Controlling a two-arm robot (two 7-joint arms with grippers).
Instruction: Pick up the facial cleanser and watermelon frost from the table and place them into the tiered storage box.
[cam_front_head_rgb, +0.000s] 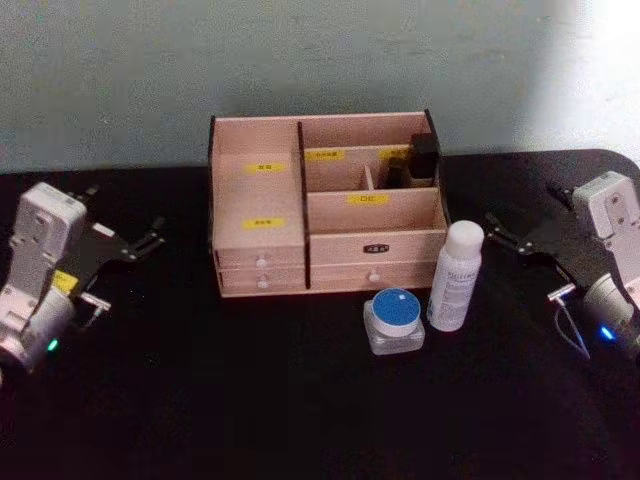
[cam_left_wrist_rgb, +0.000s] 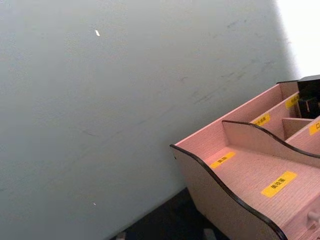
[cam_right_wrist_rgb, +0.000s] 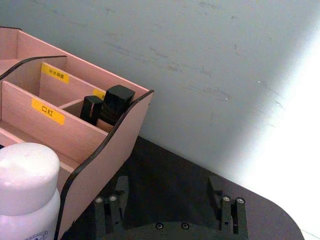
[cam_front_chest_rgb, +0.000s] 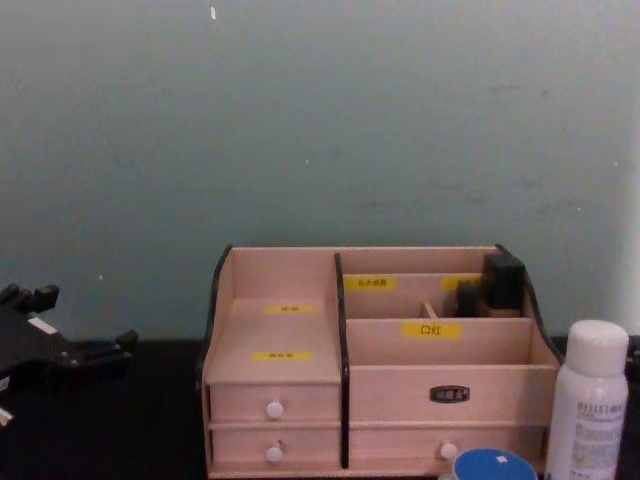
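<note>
the black table (cam_front_head_rgb: 300, 410) runs across my whole head view, with a pale grey-green wall (cam_front_head_rgb: 300, 60) behind it.

the tiered storage box (cam_front_head_rgb: 375, 246) stands at the middle of the table's far side, close to the wall, with its drawers facing me. it has a stepped shelf on its left and divided compartments on its right. yellow labels (cam_front_head_rgb: 264, 222) mark the steps and dividers, and white knobs (cam_front_head_rgb: 262, 262) sit on the drawers.

the left gripper (cam_front_head_rgb: 152, 234) hangs over the table well to the left of the box, pointing inward. its jaws look spread and hold nothing. the right gripper (cam_front_head_rgb: 494, 230) hangs to the right of the box, also pointing inward. in the right wrist view its two fingers (cam_right_wrist_rgb: 121, 192) stand wide apart around bare table, just beside the box's right side wall.

the white bottle (cam_front_head_rgb: 455, 278) stands upright on the table by the box's front right corner, outside it. the blue-lidded jar (cam_front_head_rgb: 395, 320) sits on the table just left of the bottle and nearer to me, in front of the lower right drawer. i cannot tell whether the two touch.

a dark block (cam_front_head_rgb: 423, 158) stands in the box's rear right compartment.
</note>
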